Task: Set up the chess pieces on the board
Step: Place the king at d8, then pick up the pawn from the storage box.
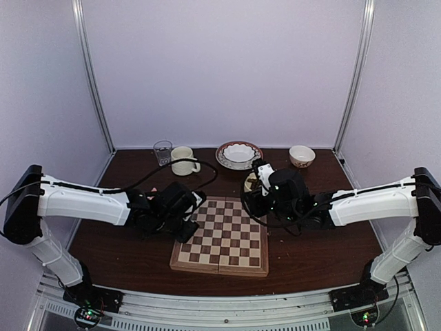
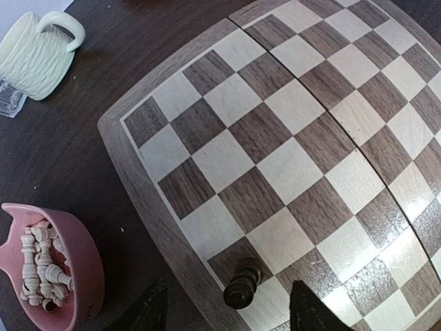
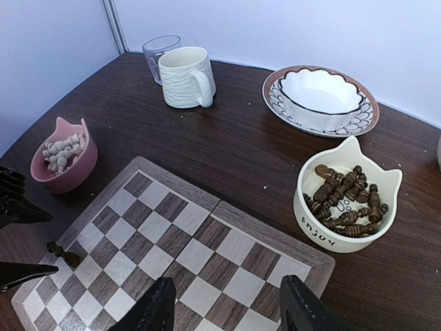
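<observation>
On an edge square of the chequered tan-and-brown wooden board (image 2: 275,158), 1 dark brown turned chess piece (image 2: 242,283) stands untouched between the parted jaws of the left gripper (image 2: 229,305). That gripper should lift straight up so neither finger clips it. The right gripper (image 3: 231,307) hangs parted, empty.

Chequered wooden board (image 1: 227,241) lies open mid-counter, one dark piece (image 2: 242,283) on its left-edge row; other dark pieces (image 3: 344,207) heaped in a cream bowl (image 3: 322,232), pale pieces (image 3: 62,150) in a pink bowl (image 3: 69,178).
</observation>
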### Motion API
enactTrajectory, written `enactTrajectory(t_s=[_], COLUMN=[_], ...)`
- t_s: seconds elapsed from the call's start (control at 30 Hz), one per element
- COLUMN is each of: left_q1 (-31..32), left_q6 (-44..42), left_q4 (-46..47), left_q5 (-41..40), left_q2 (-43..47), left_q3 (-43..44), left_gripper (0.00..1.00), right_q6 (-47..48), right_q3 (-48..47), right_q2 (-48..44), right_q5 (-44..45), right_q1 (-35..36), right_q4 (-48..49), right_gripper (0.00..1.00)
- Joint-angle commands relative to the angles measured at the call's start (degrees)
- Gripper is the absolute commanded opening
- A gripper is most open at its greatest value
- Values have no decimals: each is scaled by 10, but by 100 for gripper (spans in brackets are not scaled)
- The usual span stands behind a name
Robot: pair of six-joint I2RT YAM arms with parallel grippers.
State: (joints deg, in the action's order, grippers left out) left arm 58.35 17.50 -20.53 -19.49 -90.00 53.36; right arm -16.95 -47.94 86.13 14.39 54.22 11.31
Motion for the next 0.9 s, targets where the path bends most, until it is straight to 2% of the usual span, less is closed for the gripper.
enactTrajectory(t_s=[0.0, 0.1, 0.27, 0.4, 0.53, 0.63, 0.8, 0.87], left_q1=[1, -5, -27, -40, -44, -44, -50, -49], left_q6=[15, 24, 35, 40, 69, 100, 121, 107], left_q4=[45, 90, 136, 147, 138, 119, 249, 258], left_q5=[5, 15, 49, 71, 69, 28, -7, -17], left_q2=[52, 111, 185, 215, 206, 187, 182, 175], left_q3=[-23, -69, -121, -128, -91, -56, -108, -112], left_gripper=[66, 72, 75, 76, 76, 75, 75, 75], right_q6=[-40, -85, -89, -74, -64, -59, -81, -98], right_q3=[-16, -32, -107, -181, -275, -342, -418, -435], right_q2=[-17, -6, 61, 120, 188, 253, 323, 339], right_q5=[-31, -126, -200, -194, -173, -157, -122, -97], right_q1=[-37, -110, -158, -174, -190, -194, -204, -212], right_q4=[-44, -80, -166, -238, -307, -346, -370, -379], right_gripper=[53, 52, 48, 48, 46, 44, 44, 42])
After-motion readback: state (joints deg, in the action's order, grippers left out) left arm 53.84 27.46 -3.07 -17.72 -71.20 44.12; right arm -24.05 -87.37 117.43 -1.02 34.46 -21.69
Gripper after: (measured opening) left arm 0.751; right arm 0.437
